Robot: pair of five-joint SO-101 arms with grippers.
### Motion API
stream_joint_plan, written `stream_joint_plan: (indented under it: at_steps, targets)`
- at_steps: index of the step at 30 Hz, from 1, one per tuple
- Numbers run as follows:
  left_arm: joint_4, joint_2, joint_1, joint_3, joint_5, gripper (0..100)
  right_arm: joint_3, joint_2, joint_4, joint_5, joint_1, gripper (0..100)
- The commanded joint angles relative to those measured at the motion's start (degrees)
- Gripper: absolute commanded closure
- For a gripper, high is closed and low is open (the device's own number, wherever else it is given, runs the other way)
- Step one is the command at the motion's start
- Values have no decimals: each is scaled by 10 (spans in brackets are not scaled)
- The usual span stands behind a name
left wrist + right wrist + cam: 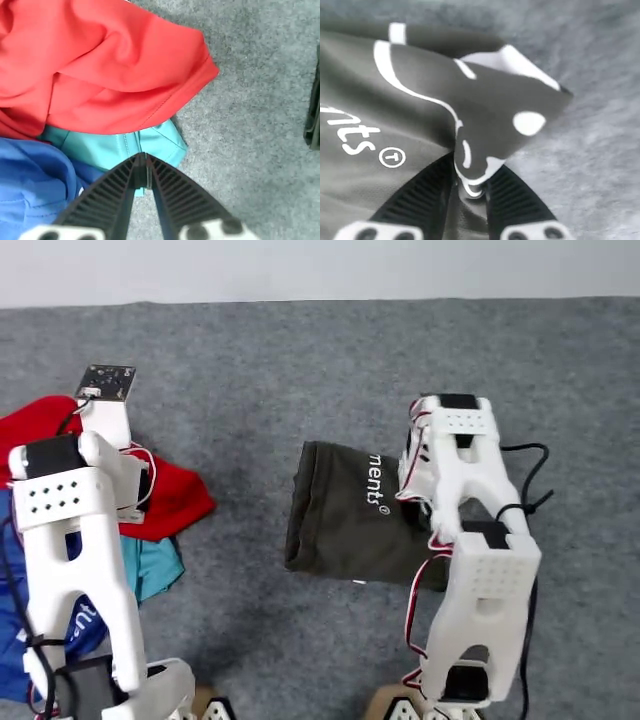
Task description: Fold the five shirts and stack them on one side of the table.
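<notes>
High view first: the dark shirt point(345, 515) is lying in a rough rectangle near the middle of the grey table point(300, 370), and my right arm is hanging over its right edge. Right wrist view: my right pincer point(470, 187) is pinching a fold of that dark shirt, with white-printed cloth bunching up between the ribbed fingers point(420, 195). Over on the left side of the table, three more shirts are lying in a loose heap. The red shirt point(170, 495) is sitting on top, the teal shirt point(155, 565) is peeking out from under it, and the blue shirt point(8, 580) is lying nearest the arm bases. Left wrist view: my left pincer point(146, 172) is pressing its tips together with nothing visibly between them, hovering over the teal shirt's edge, just beside bare table.
</notes>
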Motion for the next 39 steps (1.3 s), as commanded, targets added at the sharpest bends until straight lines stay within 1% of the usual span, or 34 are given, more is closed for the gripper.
stream_joint_plan:
  at_steps: [1,5,10,17,20,24,26,27,30,33,39]
  targets:
    - [-4,-18,4,-4,4,996,-55,-44,5,62,51,990]
    - [-4,-18,4,-4,4,996,-119,-49,-7,156,80,990]
    - [-4,-18,4,-4,4,996,-196,-11,-56,265,81,990]
    - [0,-18,4,-4,4,996,-299,67,-170,370,80,990]
    - [1,-19,4,-3,4,996,-342,103,-195,390,79,990]
    - [1,-19,4,-3,4,996,-391,144,-187,389,79,978]
    - [1,-18,4,-3,4,996,-415,154,-170,385,80,920]
    - [1,-18,4,-3,4,996,-428,157,-160,370,80,884]
    - [1,-18,4,-3,4,996,-468,160,-137,288,81,792]
    - [1,-20,4,-3,4,996,-505,160,-109,215,81,734]
    - [1,-22,4,-3,4,996,-593,158,-5,101,81,727]
